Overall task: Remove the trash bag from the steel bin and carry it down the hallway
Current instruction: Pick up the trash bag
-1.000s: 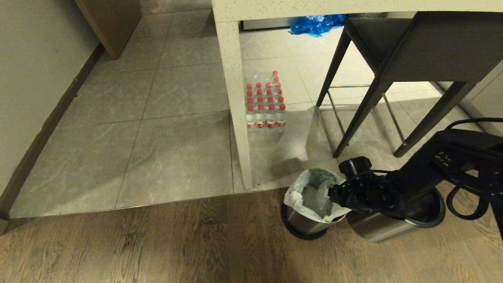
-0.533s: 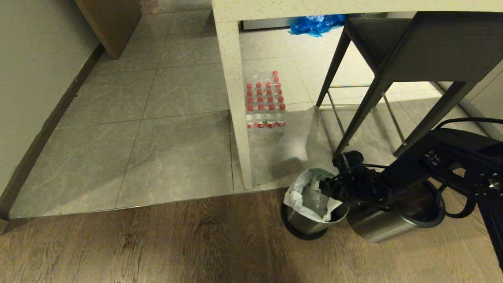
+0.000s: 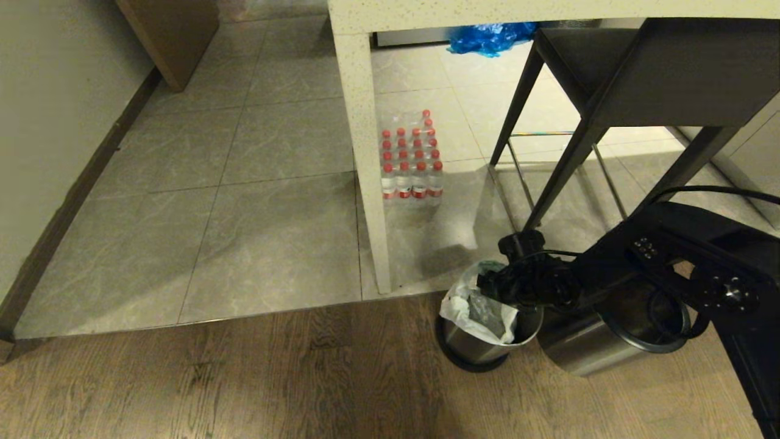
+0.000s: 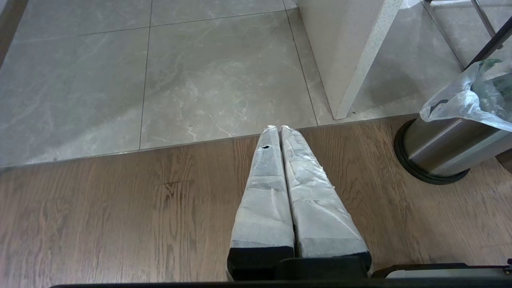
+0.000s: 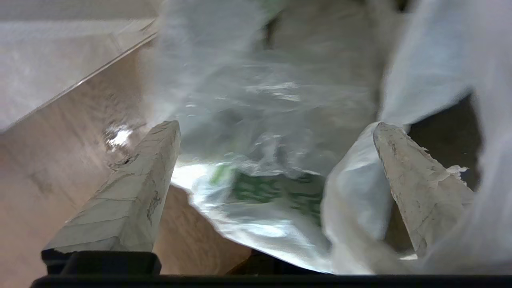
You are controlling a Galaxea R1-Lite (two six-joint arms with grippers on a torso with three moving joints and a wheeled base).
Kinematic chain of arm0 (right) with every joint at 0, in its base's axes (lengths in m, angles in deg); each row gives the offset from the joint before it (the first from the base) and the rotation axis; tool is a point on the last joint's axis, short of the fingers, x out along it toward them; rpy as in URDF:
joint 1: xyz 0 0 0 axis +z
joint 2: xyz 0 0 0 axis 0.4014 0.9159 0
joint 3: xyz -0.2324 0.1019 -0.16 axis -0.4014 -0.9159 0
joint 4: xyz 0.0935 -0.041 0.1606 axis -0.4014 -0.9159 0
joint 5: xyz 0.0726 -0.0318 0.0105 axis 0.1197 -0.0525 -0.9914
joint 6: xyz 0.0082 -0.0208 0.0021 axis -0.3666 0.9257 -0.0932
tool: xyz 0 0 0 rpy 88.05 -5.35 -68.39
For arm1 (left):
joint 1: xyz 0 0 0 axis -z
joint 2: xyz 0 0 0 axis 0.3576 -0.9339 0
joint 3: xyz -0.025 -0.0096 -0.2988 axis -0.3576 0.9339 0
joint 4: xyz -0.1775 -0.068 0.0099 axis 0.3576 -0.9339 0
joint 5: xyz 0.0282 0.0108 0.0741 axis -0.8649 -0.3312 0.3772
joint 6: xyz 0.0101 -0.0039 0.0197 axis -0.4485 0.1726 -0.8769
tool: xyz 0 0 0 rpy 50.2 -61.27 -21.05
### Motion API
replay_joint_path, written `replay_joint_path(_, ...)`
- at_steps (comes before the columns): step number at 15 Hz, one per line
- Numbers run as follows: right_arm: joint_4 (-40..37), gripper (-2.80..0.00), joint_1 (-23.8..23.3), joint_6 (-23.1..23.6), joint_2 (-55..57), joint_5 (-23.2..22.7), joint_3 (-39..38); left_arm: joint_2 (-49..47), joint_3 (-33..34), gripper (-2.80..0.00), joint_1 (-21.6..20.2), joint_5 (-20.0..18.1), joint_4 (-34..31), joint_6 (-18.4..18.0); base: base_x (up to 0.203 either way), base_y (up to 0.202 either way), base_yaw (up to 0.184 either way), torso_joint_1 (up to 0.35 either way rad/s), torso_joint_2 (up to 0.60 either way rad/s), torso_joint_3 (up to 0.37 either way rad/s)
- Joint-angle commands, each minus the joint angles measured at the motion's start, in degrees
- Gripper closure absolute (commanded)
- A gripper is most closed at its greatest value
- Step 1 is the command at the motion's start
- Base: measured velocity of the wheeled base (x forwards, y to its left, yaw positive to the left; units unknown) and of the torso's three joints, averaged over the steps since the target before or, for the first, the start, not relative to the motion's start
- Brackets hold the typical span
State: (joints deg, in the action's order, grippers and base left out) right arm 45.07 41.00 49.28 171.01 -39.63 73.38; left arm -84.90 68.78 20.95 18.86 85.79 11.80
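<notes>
Wall with dark skirting point(image 3: 67, 201) runs along 9 o'clock of the head view; grey marble-look tiles point(image 3: 268, 231) fill the middle and wood flooring point(image 3: 244, 378) the 6 o'clock strip.

Left gripper point(image 4: 279, 129) hangs over the wood-to-tile seam, jaws pressed together, nothing between them. In its wrist view the steel bin point(image 4: 444, 154) sits at 3 o'clock.

White bench leg point(image 3: 365, 152) drops from 12 o'clock. Shrink-wrapped pack of red-capped bottles point(image 3: 409, 155) stands on the tiles, just beside the leg on its 3 o'clock side. Blue plastic bag point(image 3: 487, 36) lies under the bench at 12 o'clock.

Steel bin point(image 3: 478, 347) stands on the wood floor at 5 o'clock of the head view. Trash bag point(image 3: 466, 302) lines it, white rim folded over the bin's edge, greenish wrappers showing through.

Right gripper point(image 3: 487, 286) sits over the bin mouth. Jaws wide apart in the wrist view, bag plastic point(image 5: 272, 152) bunched between and around the fingers point(image 5: 132, 192), not clamped.

Second, larger steel bin point(image 3: 585, 353) stands just beside the first, at its 3 o'clock, partly hidden by the right arm point(image 3: 664, 256). Dark stool point(image 3: 615, 79) stands at 1 o'clock.
</notes>
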Motion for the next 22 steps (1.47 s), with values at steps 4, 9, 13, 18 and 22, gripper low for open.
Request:
replay_joint_path(4, -0.01, -2.8, 0.26, 0.29, -1.01, -0.17, -0.28, -0.06, 0.0, 0.0, 0.0, -0.01, 0.02, 0.01, 0.0, 0.0, 0.0, 0.0, 0.0, 0.0)
replay_joint_path(9, -0.56, -2.8, -2.54, 4.03, -5.19, 3.01, -9.0, -0.06, 0.0, 0.0, 0.0, 0.0, 0.02, 0.01, 0.0, 0.0, 0.0, 0.0, 0.0, 0.0)
replay_joint_path(13, 0.38, -2.8, -2.65, 3.91, -2.41, 5.26, -10.49, -0.06, 0.0, 0.0, 0.0, -0.01, 0.02, 0.01, 0.0, 0.0, 0.0, 0.0, 0.0, 0.0)
replay_joint_path(18, 3.9, 0.0, -2.65, 4.12, 1.45, 5.22, -8.73, -0.06, 0.0, 0.0, 0.0, -0.01, 0.02, 0.01, 0.0, 0.0, 0.0, 0.0, 0.0, 0.0)
replay_joint_path(22, 3.34, 0.0, -2.58, 3.88, -1.31, 5.25, -8.18, -0.06, 0.0, 0.0, 0.0, -0.01, 0.02, 0.01, 0.0, 0.0, 0.0, 0.0, 0.0, 0.0)
